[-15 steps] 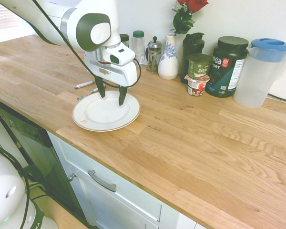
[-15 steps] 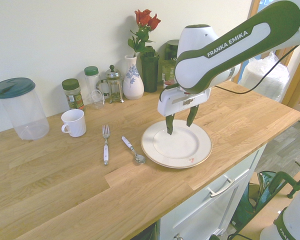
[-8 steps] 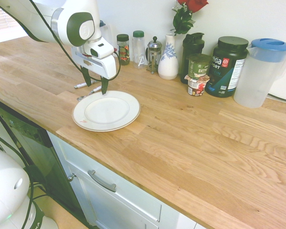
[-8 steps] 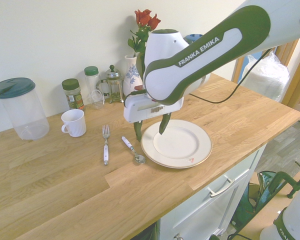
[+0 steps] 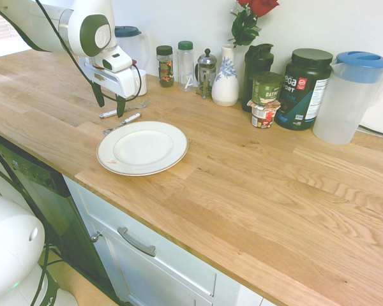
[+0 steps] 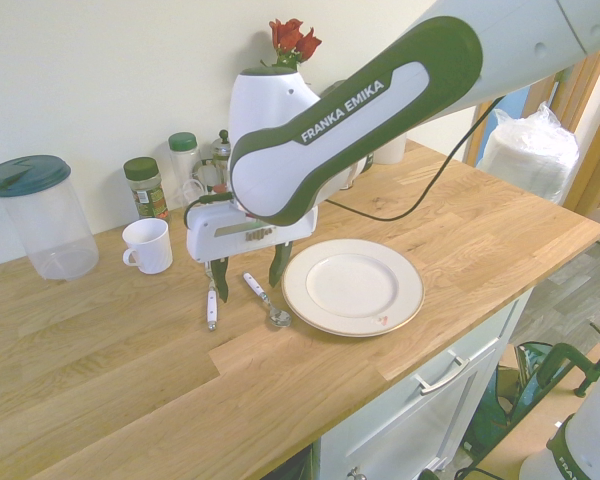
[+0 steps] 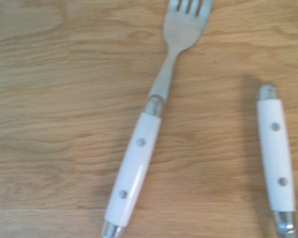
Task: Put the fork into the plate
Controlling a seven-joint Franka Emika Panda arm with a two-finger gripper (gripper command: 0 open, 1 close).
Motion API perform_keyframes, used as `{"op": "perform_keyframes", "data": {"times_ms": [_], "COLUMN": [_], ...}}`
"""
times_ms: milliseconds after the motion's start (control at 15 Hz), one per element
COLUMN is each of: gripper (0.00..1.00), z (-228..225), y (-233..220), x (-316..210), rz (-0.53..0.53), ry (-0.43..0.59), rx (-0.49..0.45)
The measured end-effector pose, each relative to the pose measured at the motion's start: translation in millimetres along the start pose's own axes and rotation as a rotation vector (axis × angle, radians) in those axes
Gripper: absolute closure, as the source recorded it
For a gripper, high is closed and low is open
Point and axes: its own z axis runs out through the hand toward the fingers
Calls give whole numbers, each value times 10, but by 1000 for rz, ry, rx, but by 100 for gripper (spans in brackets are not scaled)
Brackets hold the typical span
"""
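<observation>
In the first exterior view the plate (image 5: 143,148) is lying beside the spoon; in the second, spread fingers (image 6: 252,285) are being held above the tabletop (image 6: 150,370), best centred over the white-handled fork (image 7: 134,163) seen in the wrist view.

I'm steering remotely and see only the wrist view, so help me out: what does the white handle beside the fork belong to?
Observer: A spoon; its bowl end lies near the plate.
Operator: Which side of the spoon is the plate on?
Observer: The side away from the fork, so the spoon lies between them.
Operator: And the fingers?
Observer: Open and empty. A white mug also stands on the counter, toward the wall.
</observation>
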Motion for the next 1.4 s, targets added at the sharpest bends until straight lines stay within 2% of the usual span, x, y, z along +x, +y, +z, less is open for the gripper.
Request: {"op": "perform_keyframes", "data": {"times_ms": [200,267,467,1400], "gripper": [0,100,100,100], "z": [137,214,416,459], "y": [-207,-251,-328,-404], "x": [-68,-67,-73,-86], "rz": [-2,-4,-13,-41], "ry": [9,12,34,97], "rx": [2,1,2,-8]}}
